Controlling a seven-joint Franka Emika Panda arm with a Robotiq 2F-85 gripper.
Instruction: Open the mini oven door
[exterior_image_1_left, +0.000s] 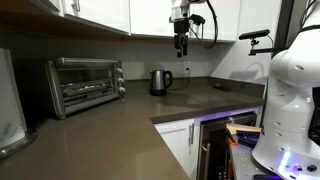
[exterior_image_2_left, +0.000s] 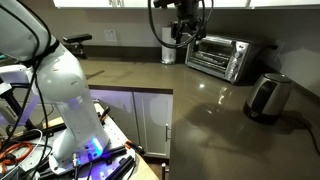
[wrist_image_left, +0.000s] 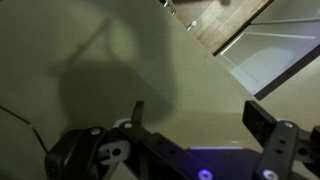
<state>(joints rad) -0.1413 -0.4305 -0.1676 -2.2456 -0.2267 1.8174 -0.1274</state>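
The mini oven is a silver-grey box on the dark counter at the left in an exterior view, and it also shows at the back of the counter in both exterior views. The mini oven door is shut, its bar handle along the top edge. My gripper hangs high above the counter, well away from the oven, and also shows near the oven's left side. In the wrist view the gripper is open and empty over bare counter.
A steel kettle stands near the wall, also seen at the right. White cabinets sit under the counter. A dark under-counter appliance is beside the white robot base. Upper cabinets hang above.
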